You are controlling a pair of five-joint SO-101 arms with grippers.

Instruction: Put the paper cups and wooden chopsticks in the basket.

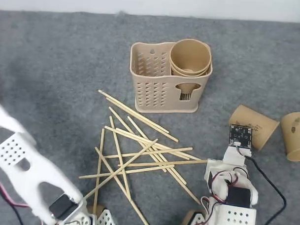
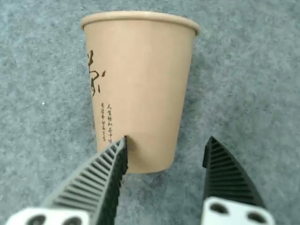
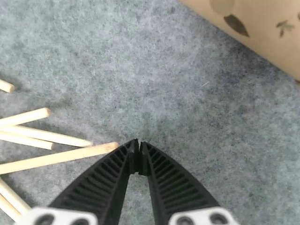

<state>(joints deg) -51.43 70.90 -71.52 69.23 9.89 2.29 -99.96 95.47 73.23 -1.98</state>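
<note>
**Five cups, loose chopsticks, one basket**

- Qty 2: stacked cups [image 1: 190, 55], upright in the right compartment of the basket [image 1: 156, 88].
- Approx. a dozen chopsticks [image 1: 158, 152], crisscrossed flat on the grey surface [image 1: 53, 64] just in front of the basket.
- Qty 2: cups on their sides to the right of the basket. The near cup [image 1: 253, 127] and far cup [image 1: 294, 135] lie close together, not touching.
- Qty 1: printed cup [image 2: 140, 79], on its side on the surface.
- Left gripper [image 2: 168, 139]: fingers apart. One tip is at the printed cup's base edge, the other beside the cup, so not clamped.
- Right gripper [image 3: 139, 143]: fingers together, low over the surface. Chopstick ends lie just beside its tip, w/ the near cup ahead.
</note>
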